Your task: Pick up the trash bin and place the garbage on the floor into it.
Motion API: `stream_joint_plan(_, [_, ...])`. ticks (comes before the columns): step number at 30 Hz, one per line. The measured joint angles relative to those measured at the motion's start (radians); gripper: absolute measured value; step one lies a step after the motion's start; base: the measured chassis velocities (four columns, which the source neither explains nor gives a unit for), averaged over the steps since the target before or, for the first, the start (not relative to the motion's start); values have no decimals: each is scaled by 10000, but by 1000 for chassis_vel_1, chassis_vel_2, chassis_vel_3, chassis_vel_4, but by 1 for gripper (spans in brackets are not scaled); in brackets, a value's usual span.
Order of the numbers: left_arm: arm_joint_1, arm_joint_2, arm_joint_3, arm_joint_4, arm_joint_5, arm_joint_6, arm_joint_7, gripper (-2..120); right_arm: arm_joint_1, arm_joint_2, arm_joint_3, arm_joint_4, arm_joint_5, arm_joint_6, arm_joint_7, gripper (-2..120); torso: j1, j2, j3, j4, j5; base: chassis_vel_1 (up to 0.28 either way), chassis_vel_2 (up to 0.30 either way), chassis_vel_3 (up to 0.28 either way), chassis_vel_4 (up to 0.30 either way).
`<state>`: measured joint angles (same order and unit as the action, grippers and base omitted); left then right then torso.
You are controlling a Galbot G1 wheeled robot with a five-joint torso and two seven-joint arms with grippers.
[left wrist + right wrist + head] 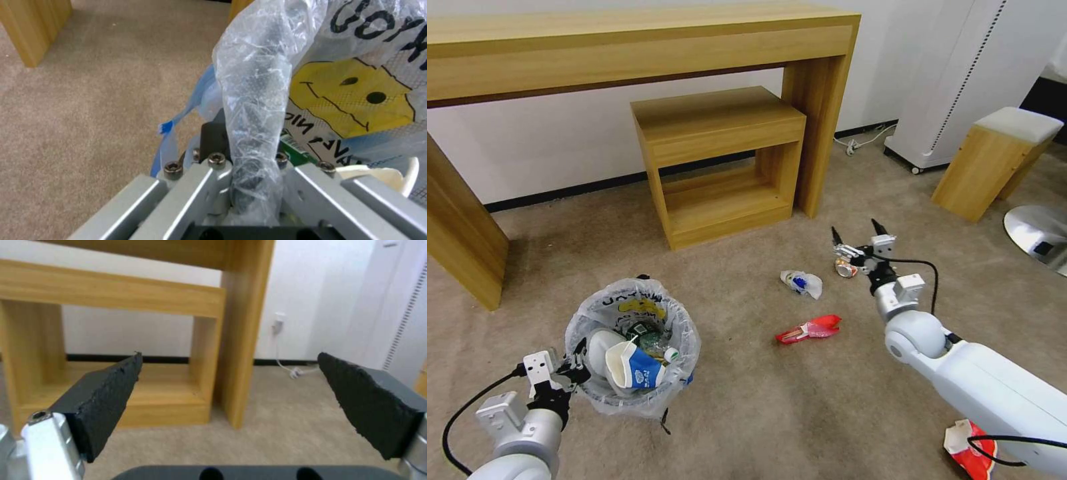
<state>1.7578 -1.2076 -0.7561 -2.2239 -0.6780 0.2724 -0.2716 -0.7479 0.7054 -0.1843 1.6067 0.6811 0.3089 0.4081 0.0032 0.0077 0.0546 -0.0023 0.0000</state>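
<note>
Beige carpet [747,400] under a wooden desk [627,47]. Left gripper [570,373], at seven o'clock, clamped on the rim of the bag-lined trash bin [634,347]. Right gripper [857,237], at two o'clock, spread wide above a crushed can [845,268]. Red wrapper [809,329] near centre.

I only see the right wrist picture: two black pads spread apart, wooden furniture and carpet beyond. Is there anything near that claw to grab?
Observer: Yes. In the head view a crushed can lies on the carpet right beside the open right claw.
Operator: Any other litter about?
Observer: A crumpled white wrapper and a red wrapper lie to the can's left.
Operator: Where does it all go?
Observer: Into the trash bin, which the left claw grips by its bag-covered rim; a paper cup is already inside.
</note>
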Motion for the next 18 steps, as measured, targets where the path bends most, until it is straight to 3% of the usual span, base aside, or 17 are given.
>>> stream_joint_plan(18, [235, -65, 24, -178, 175, -40, 164, 1, -1336, 250, 986, 29, -541, 476, 94, 100, 0, 0, 0, -2, 1, -6, -5, -5, -6])
